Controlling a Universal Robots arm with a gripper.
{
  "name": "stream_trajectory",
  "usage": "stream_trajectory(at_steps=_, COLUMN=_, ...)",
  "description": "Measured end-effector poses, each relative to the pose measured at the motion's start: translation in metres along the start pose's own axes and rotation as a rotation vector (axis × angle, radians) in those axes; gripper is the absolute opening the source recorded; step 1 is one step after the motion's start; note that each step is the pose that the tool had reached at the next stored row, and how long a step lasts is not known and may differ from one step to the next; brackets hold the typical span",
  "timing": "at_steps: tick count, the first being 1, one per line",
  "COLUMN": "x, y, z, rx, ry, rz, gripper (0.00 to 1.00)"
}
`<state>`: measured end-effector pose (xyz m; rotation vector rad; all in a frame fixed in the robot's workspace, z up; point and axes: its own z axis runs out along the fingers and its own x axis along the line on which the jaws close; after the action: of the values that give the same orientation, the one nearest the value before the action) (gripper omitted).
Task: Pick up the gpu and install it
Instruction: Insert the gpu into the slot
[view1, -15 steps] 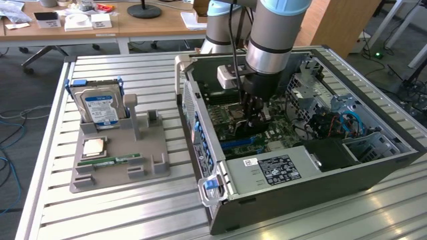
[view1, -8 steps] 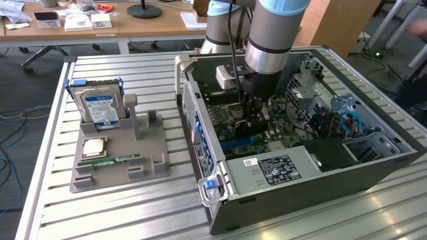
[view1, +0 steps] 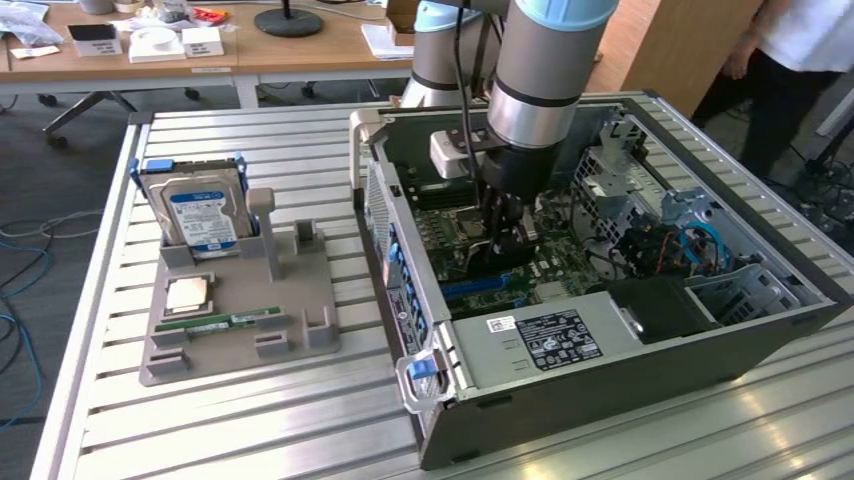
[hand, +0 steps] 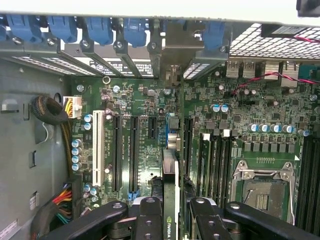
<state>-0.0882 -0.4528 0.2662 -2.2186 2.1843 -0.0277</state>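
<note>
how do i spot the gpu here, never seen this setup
Look inside the open case, over the green motherboard. The gpu is the thin dark card seen edge-on, gripped by the end effector. Unlike the empty slots beside it, it carries an NVIDIA label.

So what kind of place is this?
Probably a robotics lab: a robot arm reaches into an open computer case on a slatted metal table, with office desks behind.
</note>
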Motion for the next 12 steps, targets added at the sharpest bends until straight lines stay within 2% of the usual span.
stream_trajectory(at_steps=4, x=0.0002, y=0.0001, z=0.0001, rx=0.0001, ry=0.0020, rz=0.000, gripper=0.26)
stream_trajectory(at_steps=12, x=0.0003, y=0.0008, z=0.0026, rx=0.0002, ry=0.0021, rz=0.000, gripper=0.26)
